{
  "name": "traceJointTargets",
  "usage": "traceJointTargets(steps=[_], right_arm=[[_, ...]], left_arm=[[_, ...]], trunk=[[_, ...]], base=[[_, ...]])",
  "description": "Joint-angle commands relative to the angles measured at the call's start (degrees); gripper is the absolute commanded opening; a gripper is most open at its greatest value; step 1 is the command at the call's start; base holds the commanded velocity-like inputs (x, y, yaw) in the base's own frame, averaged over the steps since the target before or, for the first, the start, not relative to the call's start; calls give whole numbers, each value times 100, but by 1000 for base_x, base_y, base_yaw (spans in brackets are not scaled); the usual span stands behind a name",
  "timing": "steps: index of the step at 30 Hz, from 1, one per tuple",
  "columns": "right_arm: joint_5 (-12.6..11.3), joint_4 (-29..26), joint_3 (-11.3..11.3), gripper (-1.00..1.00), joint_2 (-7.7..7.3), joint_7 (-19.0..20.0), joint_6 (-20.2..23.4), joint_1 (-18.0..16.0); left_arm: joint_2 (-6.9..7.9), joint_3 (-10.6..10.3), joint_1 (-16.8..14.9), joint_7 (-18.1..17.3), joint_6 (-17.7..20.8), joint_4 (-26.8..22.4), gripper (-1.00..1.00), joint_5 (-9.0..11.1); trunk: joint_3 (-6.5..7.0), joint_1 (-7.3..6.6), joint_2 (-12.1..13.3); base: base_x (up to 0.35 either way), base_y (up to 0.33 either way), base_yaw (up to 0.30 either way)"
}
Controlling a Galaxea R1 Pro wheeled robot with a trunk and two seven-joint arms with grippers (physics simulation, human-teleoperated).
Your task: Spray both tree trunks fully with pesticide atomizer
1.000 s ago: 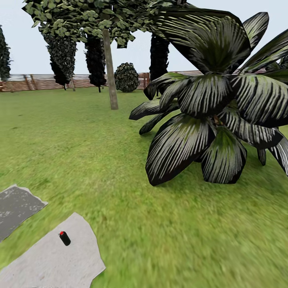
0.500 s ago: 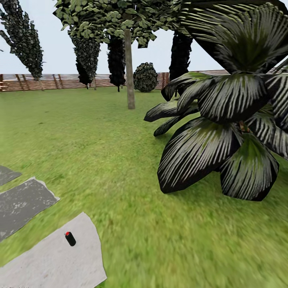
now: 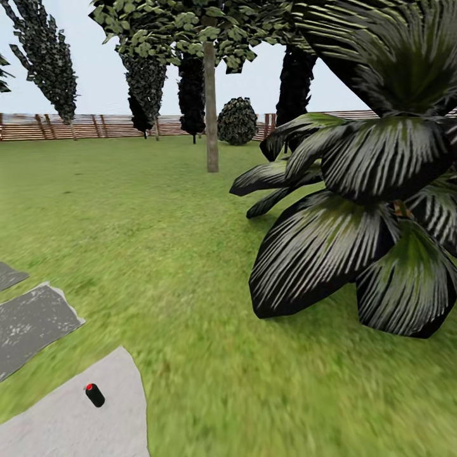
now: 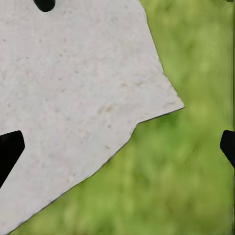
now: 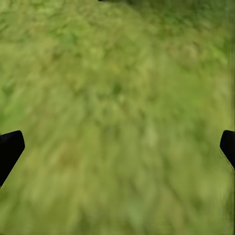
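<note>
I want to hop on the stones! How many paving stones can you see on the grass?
3. A light grey slab under the atomizer, a darker slab behind it, and a sliver of another at the picture's left edge. More may lie outside the picture.

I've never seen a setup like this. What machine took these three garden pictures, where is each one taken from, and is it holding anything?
These are computer-simulated pictures from a wheeled robot with two arms, steered remotely by a person. The big picture comes from a camera on its head, looking forward and down. It shows a green lawn, a brown slatted wooden fence, a tall tree with a smooth grey-brown trunk, and a large dark striped-leaf plant. On a pale grey paving slab lies a small black canister with a red tip, the pesticide atomizer.

The other two come from cameras near each arm's two-fingered gripper. The left gripper hangs over the slab's edge and the grass; the right gripper hangs over grass. The black shapes at the sides are fingertips, spread wide. Both grippers are empty.
</note>
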Motion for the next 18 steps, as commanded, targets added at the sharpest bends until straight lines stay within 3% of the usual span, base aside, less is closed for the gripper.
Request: traceJointTargets(steps=[1, 18], right_arm=[[0, 0, 0, 100, 0, 0, 1, 0], [1, 0, 0, 100, 1, 2, 2, 0]], left_arm=[[0, -1, 0, 0, 0, 0, 100, 0], [0, -1, 0, 0, 0, 0, 100, 0]], trunk=[[0, 0, 0], [0, 0, 0]], base=[[237, -167, 167], [237, -169, 264]])
